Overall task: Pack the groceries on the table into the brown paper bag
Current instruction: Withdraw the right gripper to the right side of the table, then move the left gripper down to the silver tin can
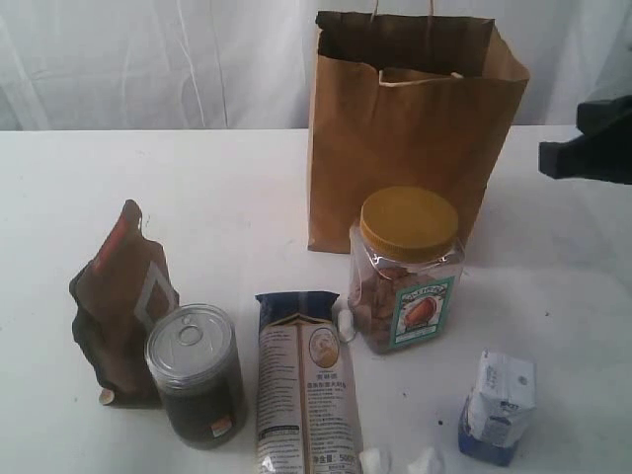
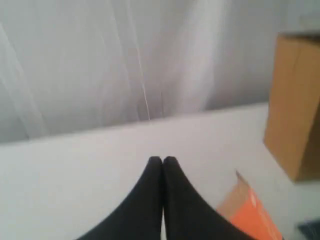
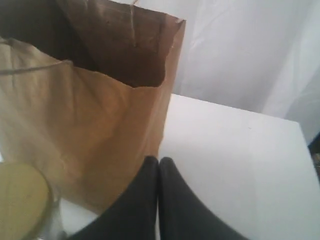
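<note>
Five groceries stand on the white bench (image 1: 197,188) in front of the brown paper bag (image 1: 415,138), which is upright and open at the back. None looks packed yet, so the task seems at its very start. Both tools are pressed shut and hold nothing. The left tool (image 2: 162,161) hangs over bare bench near the brown pouch (image 1: 123,301), and the right tool (image 3: 159,161) hovers beside the bag, close to the yellow-lidded nut jar (image 1: 407,269). The next move likely calls for opening the left tool and lowering it onto the brown pouch. The pull-tab can (image 1: 195,373), noodle packet (image 1: 306,395) and blue-white carton (image 1: 499,405) crowd the front, with small white bits (image 1: 346,324) beside the packet.
</note>
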`<state>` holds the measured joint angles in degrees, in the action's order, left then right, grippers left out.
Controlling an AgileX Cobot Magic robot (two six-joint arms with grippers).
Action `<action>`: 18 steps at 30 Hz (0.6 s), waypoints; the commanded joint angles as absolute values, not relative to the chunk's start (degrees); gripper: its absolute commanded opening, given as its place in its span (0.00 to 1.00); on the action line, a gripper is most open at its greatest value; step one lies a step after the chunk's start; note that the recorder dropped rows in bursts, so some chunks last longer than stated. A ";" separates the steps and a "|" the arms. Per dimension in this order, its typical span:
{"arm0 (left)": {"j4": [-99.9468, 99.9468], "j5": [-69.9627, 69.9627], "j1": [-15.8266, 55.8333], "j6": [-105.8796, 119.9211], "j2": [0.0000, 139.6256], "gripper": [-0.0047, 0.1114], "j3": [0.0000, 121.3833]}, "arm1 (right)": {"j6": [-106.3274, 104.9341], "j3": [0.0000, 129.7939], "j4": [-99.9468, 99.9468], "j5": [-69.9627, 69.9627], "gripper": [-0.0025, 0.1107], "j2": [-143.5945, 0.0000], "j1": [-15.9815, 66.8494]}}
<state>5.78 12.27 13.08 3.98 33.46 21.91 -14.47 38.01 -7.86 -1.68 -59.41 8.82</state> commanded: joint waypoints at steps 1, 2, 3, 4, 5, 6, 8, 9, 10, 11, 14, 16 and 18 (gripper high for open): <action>1.65 -1.54 17.17 -4.69 36.42 0.04 22.80 | -27.31 37.59 -5.13 -8.37 0.02 -58.97 0.91; 1.65 -2.95 19.58 -4.69 36.42 0.04 22.80 | -27.46 37.59 -1.51 -8.75 0.02 -59.36 -1.92; 1.65 -3.57 21.12 -4.69 36.42 0.04 22.80 | -27.17 37.59 0.95 -8.36 0.02 -59.70 -4.24; 1.65 -4.65 23.59 -4.47 36.79 0.04 22.80 | -26.93 37.59 2.66 -7.19 0.02 -60.54 -6.84; 1.65 -5.49 25.30 -4.00 36.91 0.04 22.80 | -26.81 37.59 3.02 -5.98 0.02 -61.32 -9.06; 1.65 -6.55 27.07 -3.54 37.44 0.04 22.80 | -26.56 37.59 2.90 -4.35 0.02 -62.57 -12.03; 1.65 -9.32 31.57 -2.01 39.03 0.04 22.80 | -20.08 37.59 1.30 -1.41 0.02 -66.09 -17.79; 2.41 -10.40 33.76 -1.21 39.90 0.04 22.80 | -13.70 37.59 -0.55 -1.10 0.02 -68.11 -20.09; 3.91 -11.20 35.86 0.00 40.78 0.04 22.80 | -6.51 37.59 -2.29 -1.63 0.02 -70.01 -21.82; 4.65 -11.70 37.80 0.79 41.47 0.04 22.80 | -1.00 37.59 -3.44 -3.07 0.02 -71.48 -22.80; 6.24 -11.29 41.83 1.94 42.81 0.04 22.80 | 9.51 37.59 -3.58 -11.07 0.02 -75.20 -23.56; 6.47 -10.19 43.30 1.71 42.80 0.04 22.80 | 6.37 37.23 -3.58 -17.12 0.02 -76.76 -23.18; 7.47 -9.14 43.68 1.31 42.80 0.04 22.80 | -0.45 36.72 -3.58 -22.30 0.02 -77.38 -22.47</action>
<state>5.78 -10.28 42.55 1.37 42.83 22.49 4.43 37.49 -3.19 -15.03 -76.48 -22.94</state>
